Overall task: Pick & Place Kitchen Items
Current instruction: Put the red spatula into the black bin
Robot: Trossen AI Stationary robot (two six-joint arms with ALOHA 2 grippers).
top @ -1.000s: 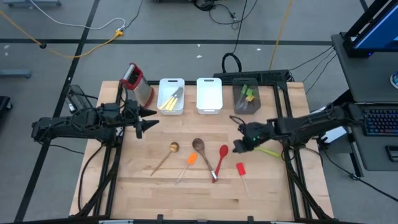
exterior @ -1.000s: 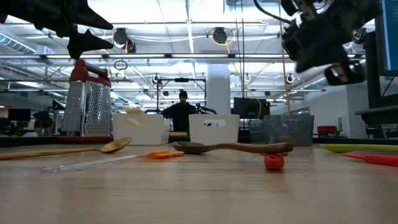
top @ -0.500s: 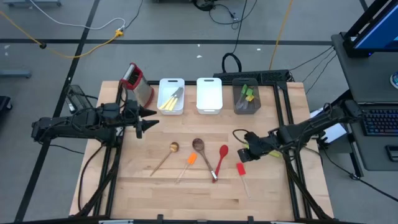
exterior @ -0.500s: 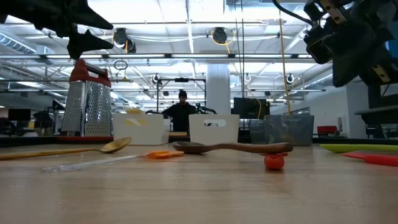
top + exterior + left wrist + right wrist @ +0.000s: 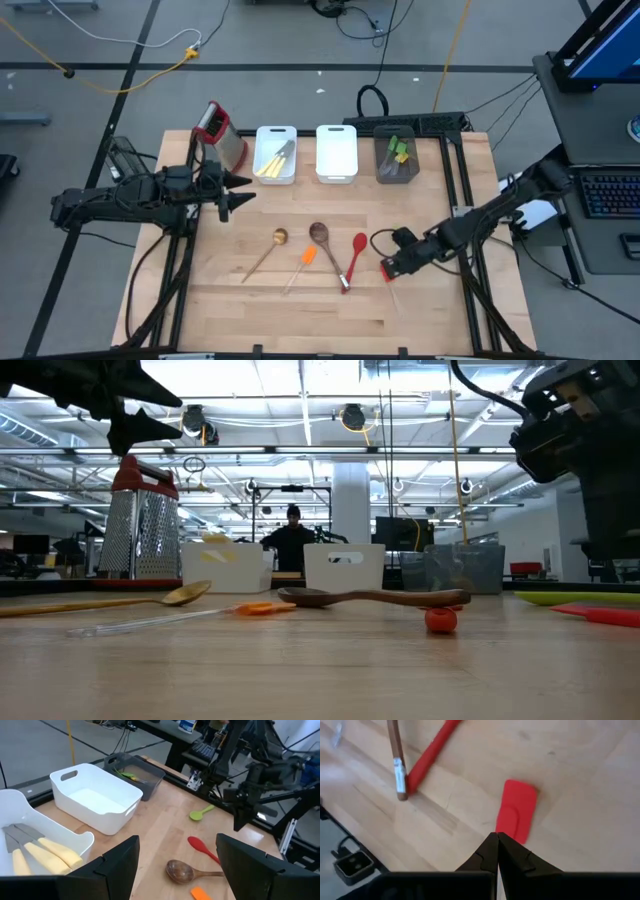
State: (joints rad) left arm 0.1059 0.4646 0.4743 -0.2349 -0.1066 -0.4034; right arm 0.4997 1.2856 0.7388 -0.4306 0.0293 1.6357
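Observation:
Several utensils lie flat on the wooden table: a pale wooden spoon (image 5: pixel 265 250), an orange mini spatula (image 5: pixel 303 262), a dark wooden spoon (image 5: pixel 323 240), a red spoon (image 5: pixel 355 255) and a red mini spatula (image 5: pixel 517 810). A lime-green spoon (image 5: pixel 201 812) lies near the right arm. My right gripper (image 5: pixel 497 840) is shut, its tips just off the near end of the red spatula's blade; I see no touch. My left gripper (image 5: pixel 175 870) hangs open in the air at the table's left (image 5: pixel 235 190).
Along the far edge stand a steel grater with a red handle (image 5: pixel 220 132), a white bin holding pale-handled knives (image 5: pixel 275 155), a second white bin (image 5: pixel 336 153) and a grey bin with green utensils (image 5: pixel 397 158). A person stands in the room far behind the table (image 5: pixel 292 540).
My right gripper has moved from beside the lime-green spoon toward the table's near edge and now stands over the red mini spatula; its arm has swung round with it. The utensils on the table have stayed where they were.

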